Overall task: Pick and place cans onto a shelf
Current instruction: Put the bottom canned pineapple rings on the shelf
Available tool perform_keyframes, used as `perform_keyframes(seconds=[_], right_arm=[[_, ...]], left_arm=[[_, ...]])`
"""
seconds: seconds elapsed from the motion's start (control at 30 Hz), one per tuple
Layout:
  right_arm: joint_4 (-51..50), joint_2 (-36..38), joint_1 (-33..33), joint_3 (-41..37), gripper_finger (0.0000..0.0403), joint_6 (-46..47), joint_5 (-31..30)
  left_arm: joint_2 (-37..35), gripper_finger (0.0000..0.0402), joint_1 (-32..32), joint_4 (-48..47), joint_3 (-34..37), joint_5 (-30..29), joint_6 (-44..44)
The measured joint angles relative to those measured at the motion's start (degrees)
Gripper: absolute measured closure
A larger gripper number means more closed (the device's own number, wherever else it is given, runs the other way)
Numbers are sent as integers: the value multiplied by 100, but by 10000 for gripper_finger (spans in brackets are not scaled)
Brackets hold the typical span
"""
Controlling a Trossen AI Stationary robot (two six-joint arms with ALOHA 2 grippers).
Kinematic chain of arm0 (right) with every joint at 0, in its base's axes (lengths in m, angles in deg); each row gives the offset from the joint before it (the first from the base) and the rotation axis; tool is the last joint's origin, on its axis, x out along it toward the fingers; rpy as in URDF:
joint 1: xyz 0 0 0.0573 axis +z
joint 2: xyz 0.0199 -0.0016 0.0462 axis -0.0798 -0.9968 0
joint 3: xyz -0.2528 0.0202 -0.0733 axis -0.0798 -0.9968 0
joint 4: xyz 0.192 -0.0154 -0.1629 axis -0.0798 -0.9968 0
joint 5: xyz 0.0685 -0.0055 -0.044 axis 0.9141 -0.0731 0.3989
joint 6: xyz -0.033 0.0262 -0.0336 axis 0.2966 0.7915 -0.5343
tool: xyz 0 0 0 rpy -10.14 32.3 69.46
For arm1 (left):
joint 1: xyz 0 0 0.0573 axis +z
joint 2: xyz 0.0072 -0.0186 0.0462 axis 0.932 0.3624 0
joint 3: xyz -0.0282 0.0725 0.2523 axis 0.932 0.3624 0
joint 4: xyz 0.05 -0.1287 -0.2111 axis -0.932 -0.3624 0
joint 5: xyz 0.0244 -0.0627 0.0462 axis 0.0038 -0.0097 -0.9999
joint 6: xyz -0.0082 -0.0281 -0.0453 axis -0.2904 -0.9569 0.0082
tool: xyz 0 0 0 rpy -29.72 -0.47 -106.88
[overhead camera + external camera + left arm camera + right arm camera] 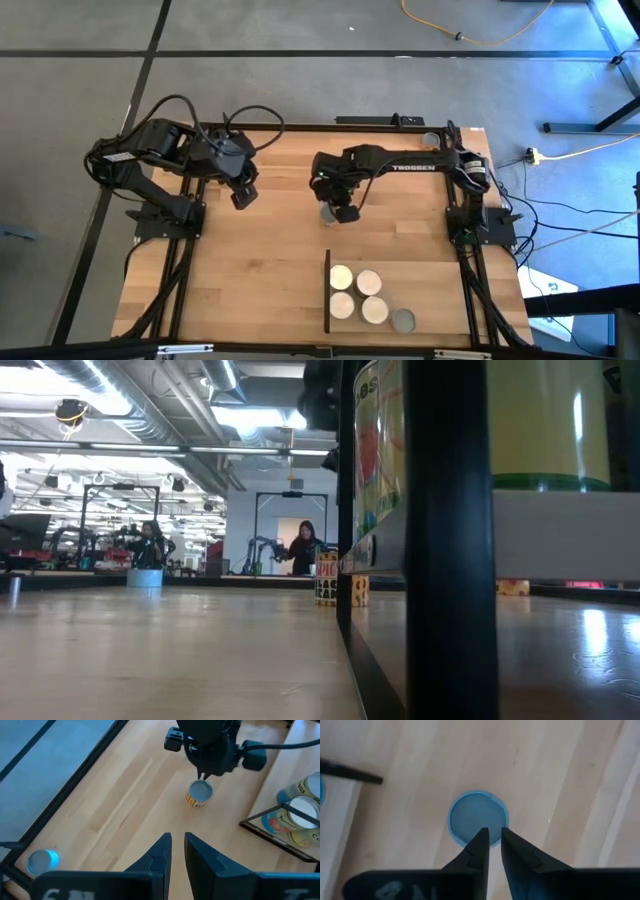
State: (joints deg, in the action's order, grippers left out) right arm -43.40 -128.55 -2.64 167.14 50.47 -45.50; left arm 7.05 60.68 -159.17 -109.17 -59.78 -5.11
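On the wooden table, centre frame, my right gripper hovers nearly closed, seemingly empty, above a grey-topped can.

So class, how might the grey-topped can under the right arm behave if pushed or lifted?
The can looks short and wide, so it probably slides rather than tips. Its round metal wall may slip between narrow fingers. The right end effector hovers above it.

1. Looks straight down on a can with a round blue-grey top, standing on the wooden table.
2. Shows the right gripper, fingers nearly together, tips over the can's 6 o'clock edge.
3. Catches a thin black bar at 9 o'clock of the can.
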Motion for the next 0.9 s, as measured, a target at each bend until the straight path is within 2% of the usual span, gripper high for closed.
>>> perform_keyframes(seconds=[0.2, 0.33, 0.47, 0.53, 0.9], right_arm=[[181, -234, -206, 2, 351, 626, 479], [212, -284, -263, 2, 354, 393, 395], [213, -287, -269, 11, 390, 190, 324], [218, -287, -269, 17, 395, 178, 322], [222, -287, -272, -21, 333, 206, 268]], left_arm=[[4, 357, 0, 4, 0, 0, -68], [4, 357, 6, 4, 0, -11, -68], [4, 357, 6, 7, 0, -17, -68], [4, 357, 6, 7, 0, -17, -68], [4, 357, 6, 9, 0, -17, -68]])
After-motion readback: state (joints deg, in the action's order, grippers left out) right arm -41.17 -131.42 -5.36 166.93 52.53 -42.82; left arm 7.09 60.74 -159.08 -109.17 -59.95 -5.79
